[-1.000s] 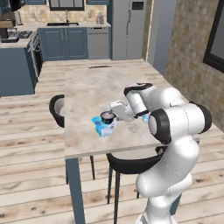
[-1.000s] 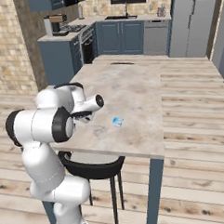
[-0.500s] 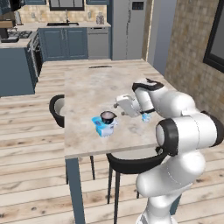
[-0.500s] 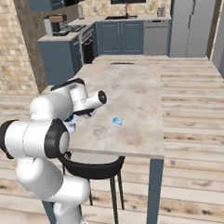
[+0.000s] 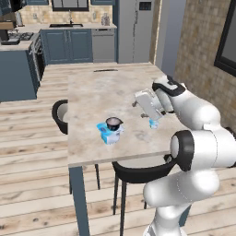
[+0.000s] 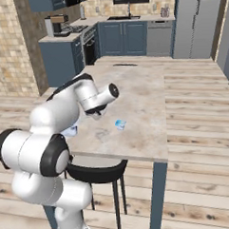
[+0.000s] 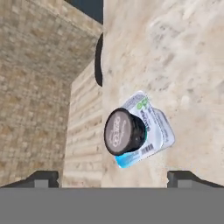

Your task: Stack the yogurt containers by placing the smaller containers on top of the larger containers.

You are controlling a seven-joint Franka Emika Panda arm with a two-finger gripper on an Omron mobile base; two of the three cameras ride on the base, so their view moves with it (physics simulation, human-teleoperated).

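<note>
Stack on the left: a small round black cup with a pale grey top [image 5: 114, 122] sits on a flat light-blue rectangular tub with a white-and-blue lid [image 5: 107, 132], near the front-left part of the pale marble-look desk [image 5: 92, 92]. In the hand view the black cup [image 7: 123, 132] rests squarely on the tub [image 7: 151, 131].

Done, by my reckoning: one of the two smaller containers is placed.

Pincer: the white arm's two-finger pincer [image 5: 144, 102] hangs above the desk, between the stack and the last cup. Its two dark finger tips [image 7: 41, 178] stand wide apart with nothing between them, so it is spread and empty.

Loose cup on the right: a tiny light-blue cup [image 5: 153, 123] stands alone on the desk, well apart from the stack, just below the hand; from the other side it [image 6: 120, 124] sits clear near the desk's middle.

Left to do: I judge this tiny cup must yet be picked up and set on the stack.
</note>
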